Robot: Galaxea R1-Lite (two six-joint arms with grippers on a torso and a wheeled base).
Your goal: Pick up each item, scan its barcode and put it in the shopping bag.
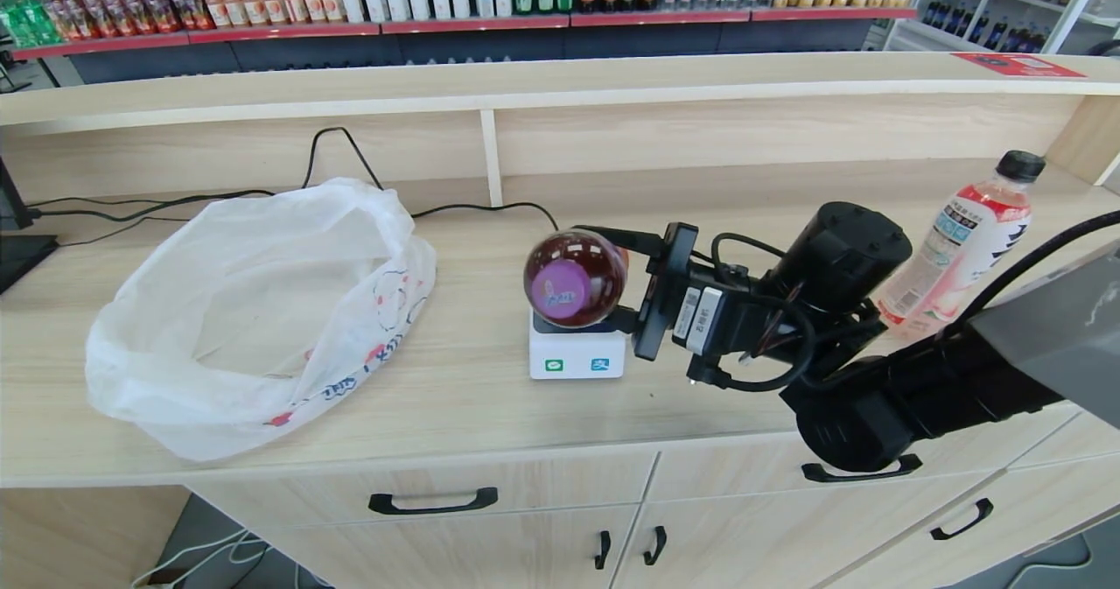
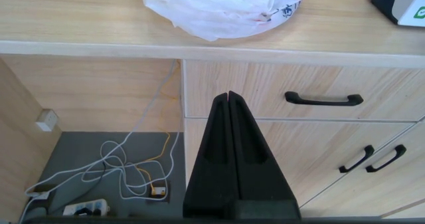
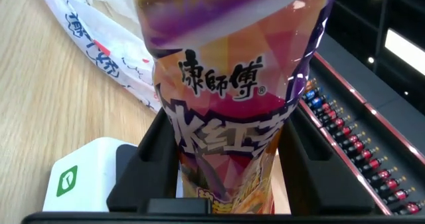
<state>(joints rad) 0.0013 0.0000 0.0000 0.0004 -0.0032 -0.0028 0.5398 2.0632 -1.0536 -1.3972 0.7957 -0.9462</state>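
Where the bench starts, far left: a shopping bag (image 1: 262, 309) of thin white film, crumpled and slumped, red and blue print on its side, mouth gaping wide.
Bench (image 1: 455, 396): pale wood-grain laminate, flat and matte, with a raised back ledge.
Left gripper (image 2: 229, 98): hanging low in front of the bench edge, below the bag; two black wedge-shaped fingers pressed flat together, nothing between them.
Drawers (image 2: 292, 98): same light wood, slim black bar handles.
Floor under the bench: white and yellow cables (image 2: 126, 164) in a loose tangle, running to a power strip (image 2: 83, 207).
Black cable (image 1: 332, 151): looping along the back of the bench behind the bag, towards the scanner.
Scanner (image 1: 577, 353): small white box with rounded corners and a dark top face, green and blue marks on its front, sitting mid-bench just beside the bag.
Bottle (image 1: 575, 278): and here's the action! Clear plastic, dark red drink, glossy purple wrap, held on its side directly above the scanner, one round end facing the head camera.
Right gripper (image 1: 605, 276): black fingers clamped on the bottle's body from both sides, snug against the label.
Second bottle (image 1: 962, 239): clear plastic, pale pink drink, white and red label, black cap, on the bench well to the right.
Back shelf (image 1: 560, 20): red-edged, carrying a long row of drink bottles.
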